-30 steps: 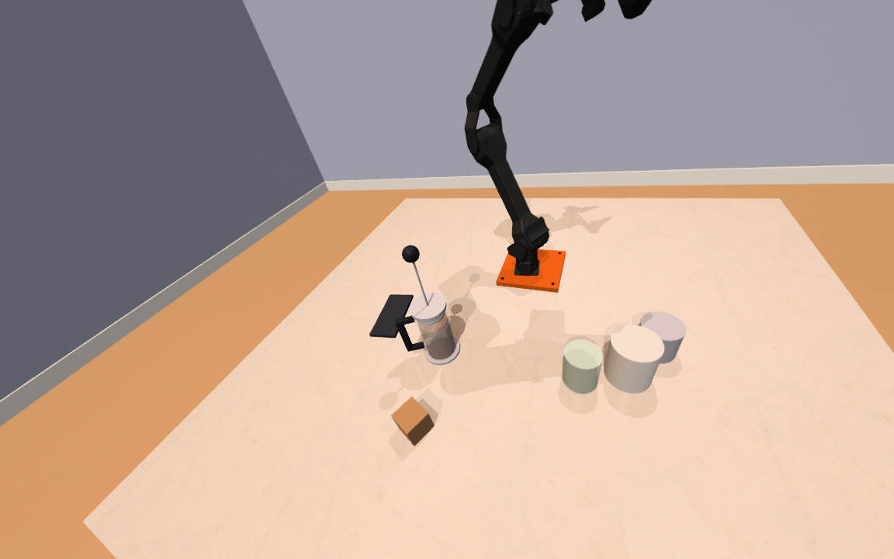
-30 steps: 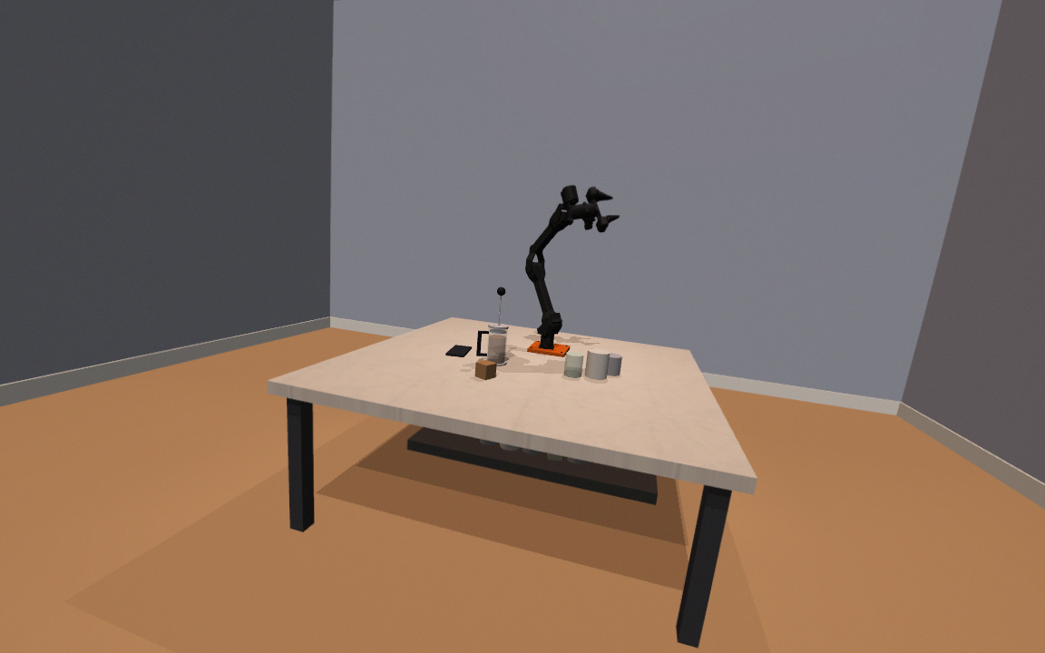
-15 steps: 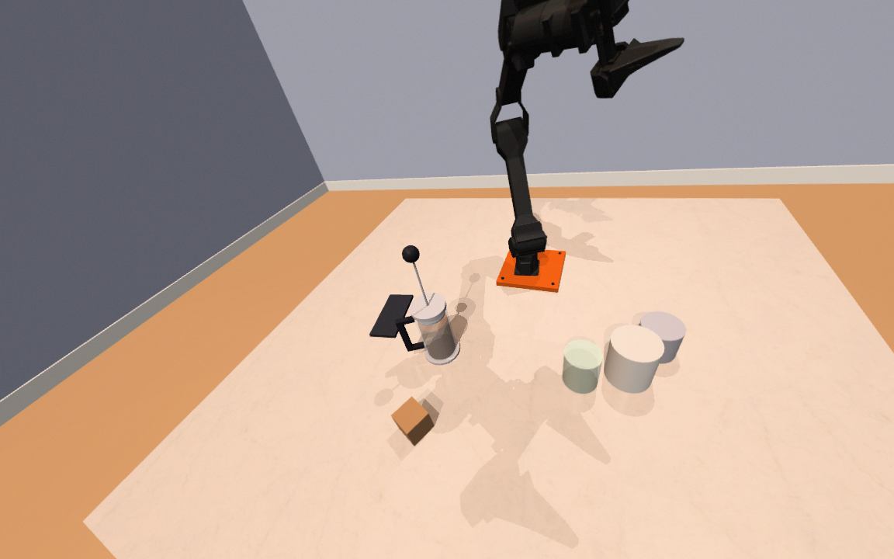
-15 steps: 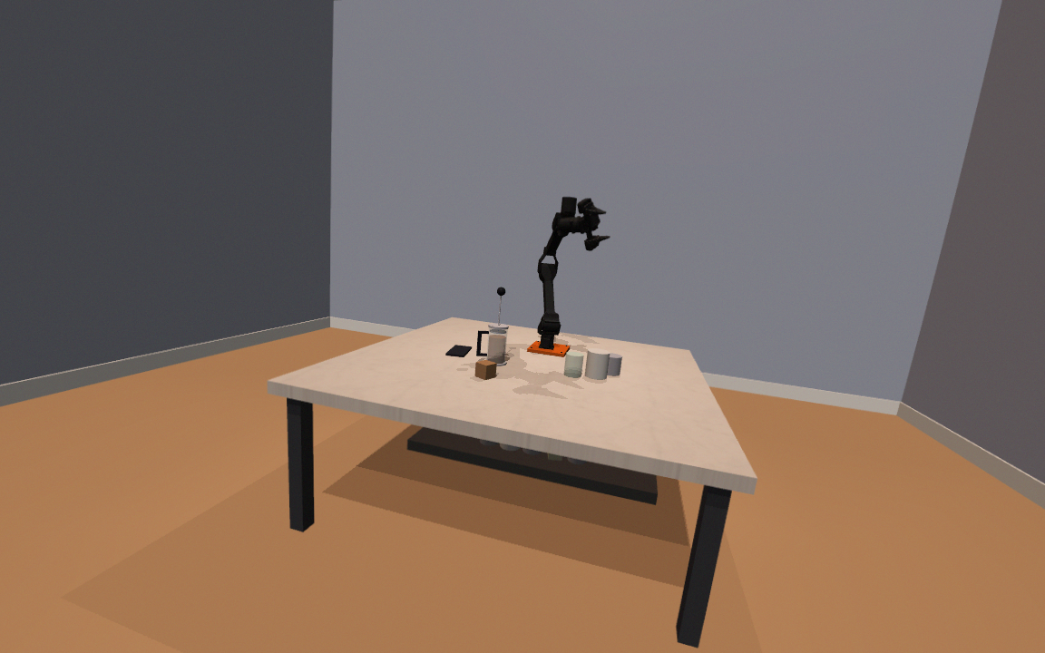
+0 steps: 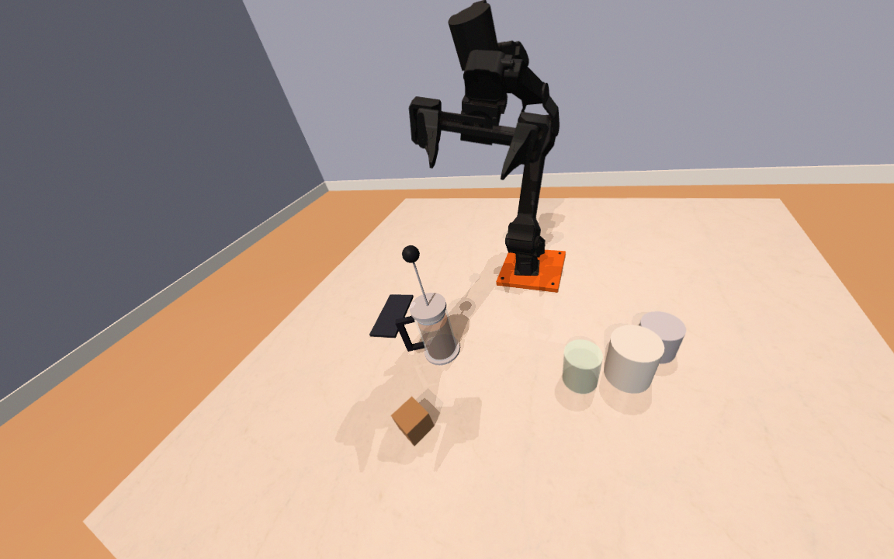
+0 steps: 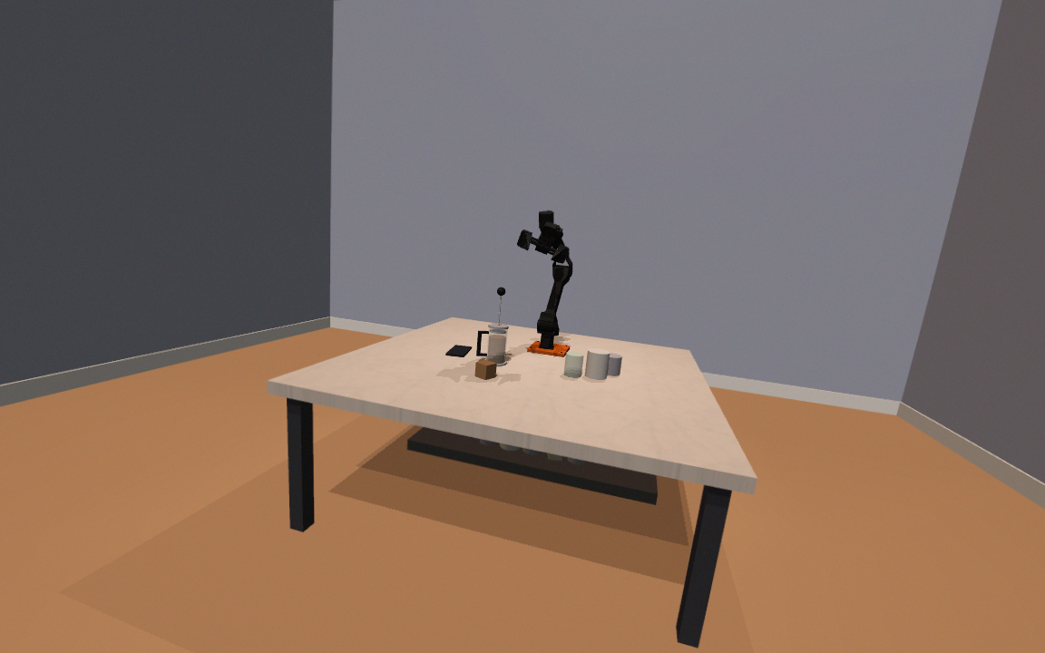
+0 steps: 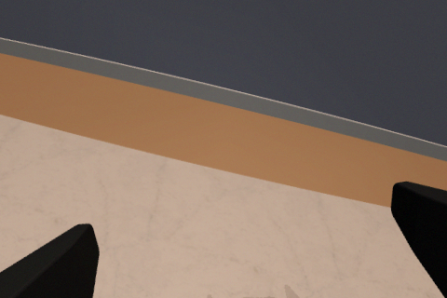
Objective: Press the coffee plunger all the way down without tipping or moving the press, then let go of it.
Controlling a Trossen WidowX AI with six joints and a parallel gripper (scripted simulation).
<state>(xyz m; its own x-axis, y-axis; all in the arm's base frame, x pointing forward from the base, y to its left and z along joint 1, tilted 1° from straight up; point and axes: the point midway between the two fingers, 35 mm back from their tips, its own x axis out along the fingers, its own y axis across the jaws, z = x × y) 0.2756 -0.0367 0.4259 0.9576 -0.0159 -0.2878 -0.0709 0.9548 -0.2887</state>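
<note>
Brown cube (image 5: 414,419) near coffee press (image 5: 438,333)

Readable text: none — no words, numbers or signs show in any view.
Coffee press (image 5: 438,332): plain glass and lid — no brand or mark.
Three cylinders (image 5: 633,358): blank sides.
Brown cube (image 5: 414,419): blank faces.
Orange base plate (image 5: 532,272): unmarked.

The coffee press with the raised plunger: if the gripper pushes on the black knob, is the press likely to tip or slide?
The coffee press looks tall and narrow, so an off-centre push could probably tip it. Its thin rod stands upright, but the knob may slip sideways. The side handle possibly adds uneven weight.
</note>
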